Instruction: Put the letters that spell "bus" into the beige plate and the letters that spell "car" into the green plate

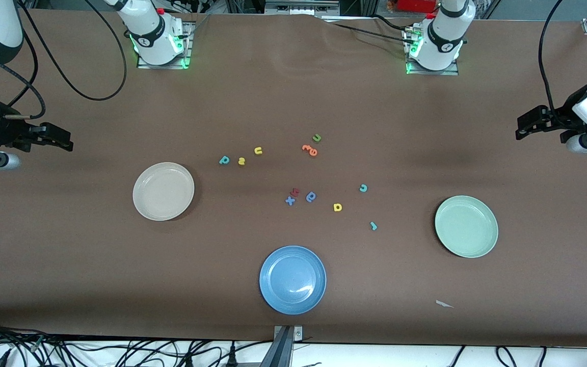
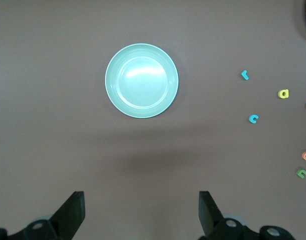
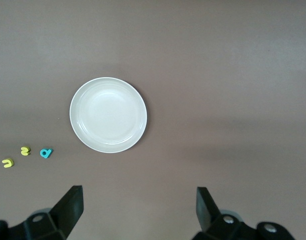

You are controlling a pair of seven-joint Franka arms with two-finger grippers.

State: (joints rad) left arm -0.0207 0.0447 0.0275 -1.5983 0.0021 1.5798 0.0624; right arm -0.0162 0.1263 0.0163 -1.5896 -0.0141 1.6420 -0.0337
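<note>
The teal b (image 1: 224, 160), yellow s (image 1: 241, 161) and yellow u (image 1: 258, 150) lie in a row on the brown table, beside the empty beige plate (image 1: 163, 191). The teal c (image 1: 363, 188), yellow a (image 1: 338, 207) and thin teal r (image 1: 373, 226) lie spread between the middle cluster and the empty green plate (image 1: 466, 226). My right gripper (image 1: 64, 141) hangs open and empty, high over the table's end, with the beige plate (image 3: 108, 115) in its view. My left gripper (image 1: 525, 125) hangs open and empty at the other end, looking down on the green plate (image 2: 141, 80).
A blue plate (image 1: 292, 279) sits nearest the front camera. An orange letter (image 1: 310, 149) and a green u (image 1: 317, 137) lie mid-table; a dark red letter (image 1: 295, 192), a blue x (image 1: 290, 201) and a dark blue looped letter (image 1: 311, 197) cluster nearby. A paper scrap (image 1: 444, 304) lies near the front edge.
</note>
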